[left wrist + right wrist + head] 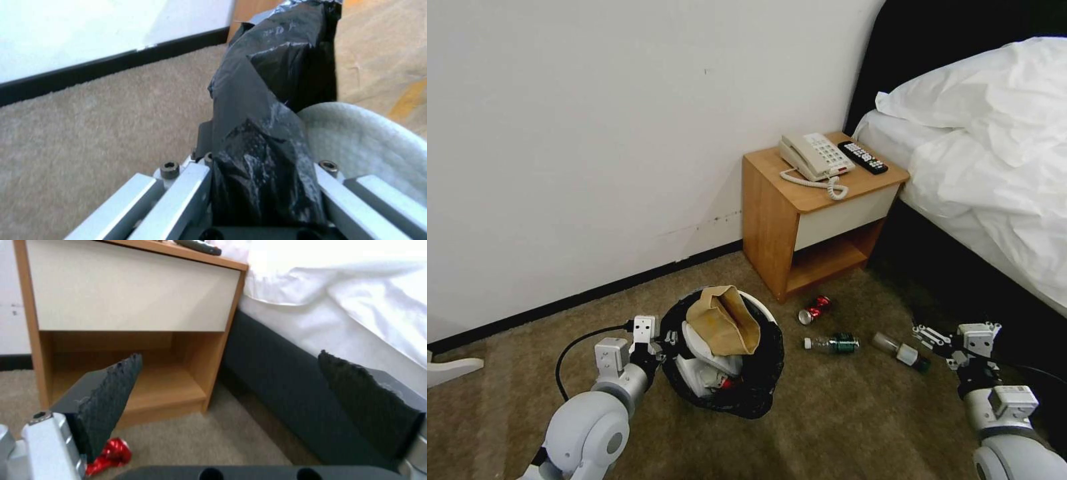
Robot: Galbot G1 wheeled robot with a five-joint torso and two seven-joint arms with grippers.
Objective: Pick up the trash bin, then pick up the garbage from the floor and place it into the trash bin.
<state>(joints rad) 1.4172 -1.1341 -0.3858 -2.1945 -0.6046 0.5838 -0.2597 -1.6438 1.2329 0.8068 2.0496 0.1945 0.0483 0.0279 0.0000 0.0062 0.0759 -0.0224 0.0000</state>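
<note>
Left gripper (657,345) clamping bag-lined rim of trash bin (720,353), holding it on carpet (840,427) before nightstand (807,220); brown paper bag (724,320) and white slipper (369,140) already sitting inside. Right gripper (934,340) hovering with fingers wide apart just beside nearest bottle (902,351); second bottle (834,344) and red can (815,309) lying loose between bin and gripper. Judgement: centring bottle between pads before closing, keeping bin steady.

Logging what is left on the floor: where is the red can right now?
In the head view the red can lies on the carpet in front of the nightstand, just behind a green-labelled bottle.
</note>
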